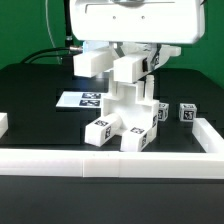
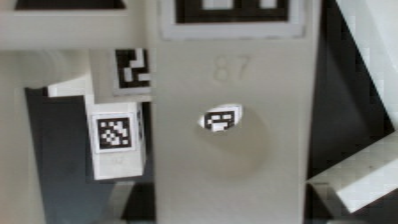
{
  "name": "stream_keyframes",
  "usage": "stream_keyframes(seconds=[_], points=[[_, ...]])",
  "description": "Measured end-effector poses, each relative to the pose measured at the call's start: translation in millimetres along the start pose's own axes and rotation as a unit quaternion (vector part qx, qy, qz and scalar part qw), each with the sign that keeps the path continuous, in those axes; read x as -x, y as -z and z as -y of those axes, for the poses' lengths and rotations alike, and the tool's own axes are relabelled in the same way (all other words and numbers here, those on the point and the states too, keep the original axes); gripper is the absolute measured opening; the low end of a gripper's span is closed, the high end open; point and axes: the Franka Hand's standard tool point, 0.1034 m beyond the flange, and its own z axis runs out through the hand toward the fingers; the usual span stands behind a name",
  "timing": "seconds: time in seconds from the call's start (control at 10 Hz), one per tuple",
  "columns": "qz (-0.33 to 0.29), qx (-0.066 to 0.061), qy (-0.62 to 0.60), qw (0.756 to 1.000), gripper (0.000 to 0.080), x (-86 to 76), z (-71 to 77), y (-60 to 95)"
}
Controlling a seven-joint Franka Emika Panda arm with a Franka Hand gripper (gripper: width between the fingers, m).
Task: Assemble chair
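The partly built white chair [image 1: 122,118] stands in the middle of the black table, with tagged legs at its foot. My gripper [image 1: 129,72] is right above it, shut on a white chair part [image 1: 127,68] held against the top of the assembly. In the wrist view this part [image 2: 231,150] fills the middle between my fingers [image 2: 125,195], with a small hole [image 2: 221,120] and a tag [image 2: 231,14] on it. A tagged leg [image 2: 114,135] shows beside it. Where the part meets the chair is hidden.
Two small tagged cubes [image 1: 163,112] [image 1: 187,113] sit at the exterior view's right of the chair. The marker board [image 1: 84,98] lies behind it to the left. A plain white border rail [image 1: 110,166] runs along the front and up the right side [image 1: 208,135].
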Motion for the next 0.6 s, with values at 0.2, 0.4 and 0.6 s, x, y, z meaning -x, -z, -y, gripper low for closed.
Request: stream_keyframes(seconds=[0.2,0.4,0.6], points=[[0.000,0.000,0.000,1.000,0.0285,3.8,10.9,-1.0],[0.002,0.002,0.003,1.000,0.0285,5.5,12.0,-4.8],[0.003,0.003,0.003,1.000,0.0285,6.0,12.0,-6.1]])
